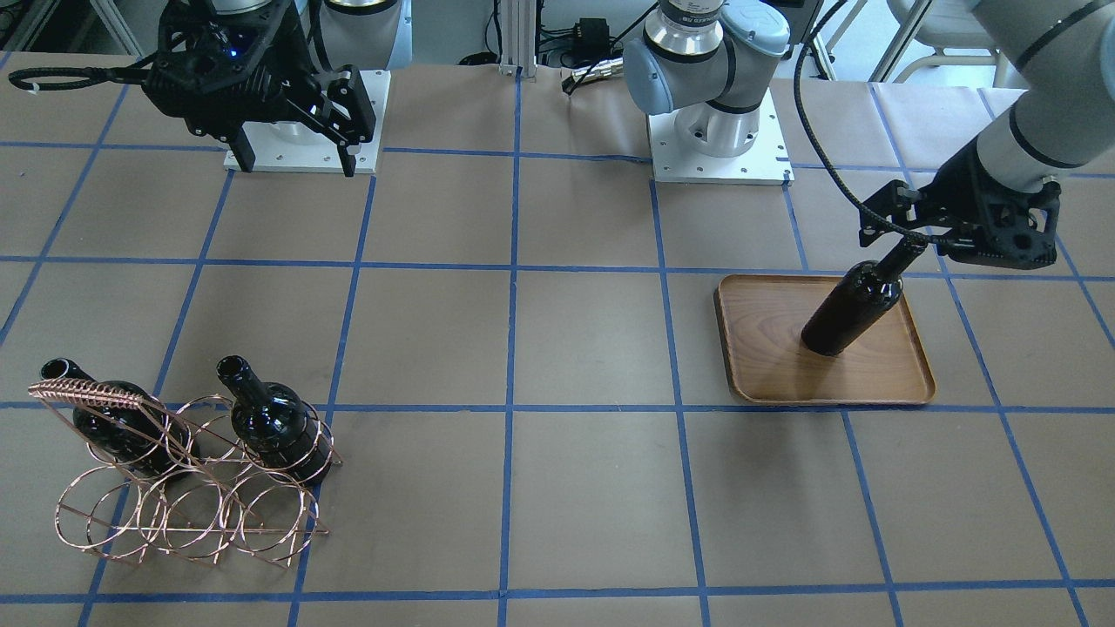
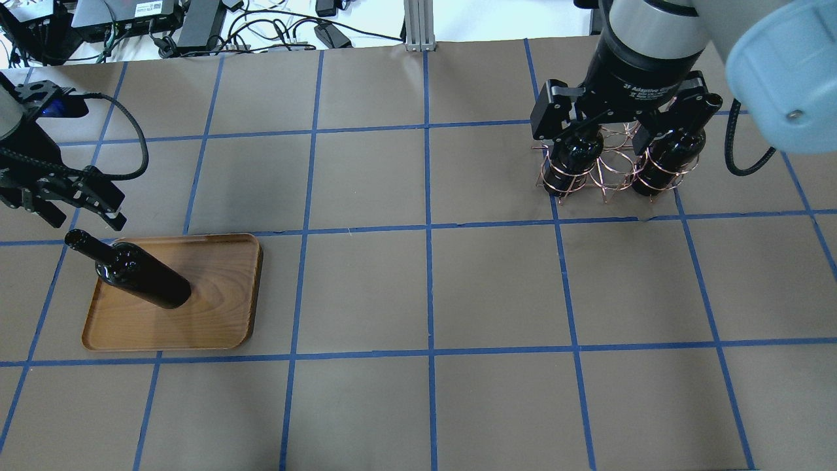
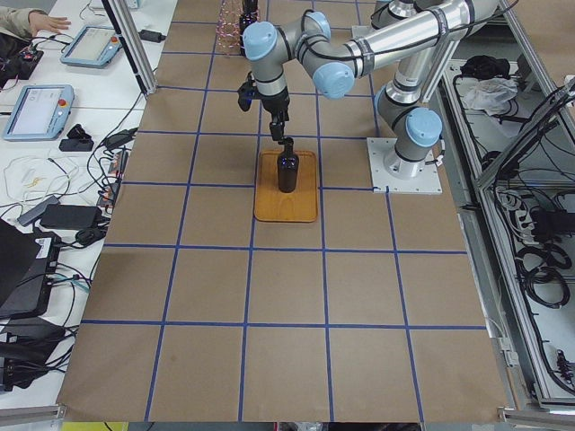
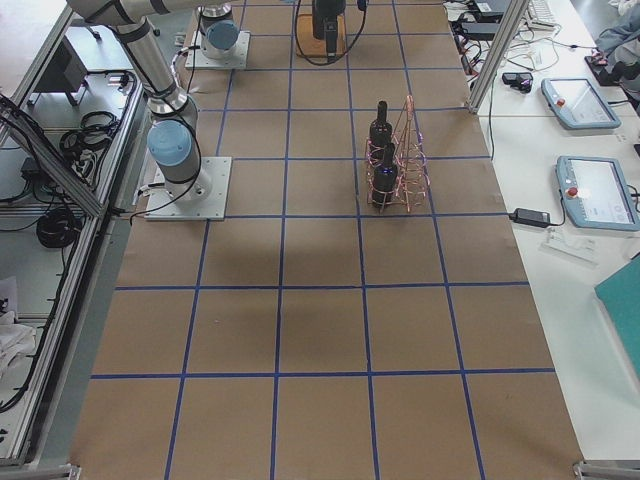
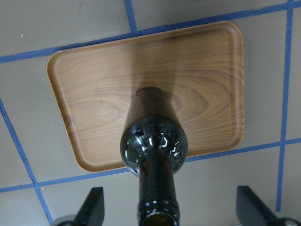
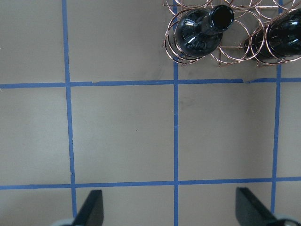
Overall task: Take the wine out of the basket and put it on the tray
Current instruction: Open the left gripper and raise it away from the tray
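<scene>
Wine (image 2: 140, 282) upright on tray (image 2: 222, 307), worktop's left half, midway between near and far edges — left gripper (image 5: 171, 207) released, splayed wide either side of the neck. Right gripper (image 6: 171, 207) also splayed, apart from basket (image 1: 87, 394) toward far edge.

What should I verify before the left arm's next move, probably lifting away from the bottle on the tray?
1. Dark glass wine bottle upright on the brown wooden tray: ok.
2. Bottle base inside the tray's rim: ok.
3. Left gripper open, fingers clear of the neck: ok.
4. Bottle steady without support: cannot tell.
5. Right gripper open and empty: ok.
6. Copper wire basket holds two other dark bottles: ok.
</scene>
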`<state>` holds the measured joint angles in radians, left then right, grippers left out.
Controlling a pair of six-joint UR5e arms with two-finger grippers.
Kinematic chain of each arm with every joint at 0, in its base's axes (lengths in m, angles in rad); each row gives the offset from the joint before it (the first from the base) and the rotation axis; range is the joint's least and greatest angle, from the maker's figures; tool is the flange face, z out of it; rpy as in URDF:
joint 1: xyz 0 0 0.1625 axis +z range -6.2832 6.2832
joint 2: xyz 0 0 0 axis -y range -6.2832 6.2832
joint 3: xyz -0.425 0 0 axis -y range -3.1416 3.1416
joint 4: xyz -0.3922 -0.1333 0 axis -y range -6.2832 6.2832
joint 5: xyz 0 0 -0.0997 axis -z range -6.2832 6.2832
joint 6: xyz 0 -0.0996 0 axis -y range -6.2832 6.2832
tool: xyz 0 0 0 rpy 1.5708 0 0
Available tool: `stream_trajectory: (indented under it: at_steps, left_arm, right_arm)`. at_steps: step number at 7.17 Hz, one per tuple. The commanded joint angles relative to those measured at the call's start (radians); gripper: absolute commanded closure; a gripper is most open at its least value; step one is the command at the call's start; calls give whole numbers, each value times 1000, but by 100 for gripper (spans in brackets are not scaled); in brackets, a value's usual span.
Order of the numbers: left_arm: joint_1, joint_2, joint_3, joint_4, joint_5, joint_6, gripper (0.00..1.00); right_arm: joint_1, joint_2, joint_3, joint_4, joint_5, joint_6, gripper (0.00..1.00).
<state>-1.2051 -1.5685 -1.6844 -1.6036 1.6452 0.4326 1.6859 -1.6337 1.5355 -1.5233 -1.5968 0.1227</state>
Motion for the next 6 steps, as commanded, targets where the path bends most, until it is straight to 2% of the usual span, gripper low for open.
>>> stream_trajectory:
  at_steps: [1, 2, 4, 6]
  left_arm:
    - [-196, 30, 64, -7, -8, -256, 0]
    - [-264, 41, 69, -3, -83, -321, 0]
    - [-332, 53, 68, 14, -87, -411, 0]
    - [-389, 61, 68, 40, -76, -417, 0]
  right_arm:
    - [0, 0, 0, 0, -2, 0, 0]
    - [0, 0, 0, 0, -2, 0, 0]
    - [0, 0, 0, 0, -2, 0, 0]
    - [0, 0, 0, 0, -2, 0, 0]
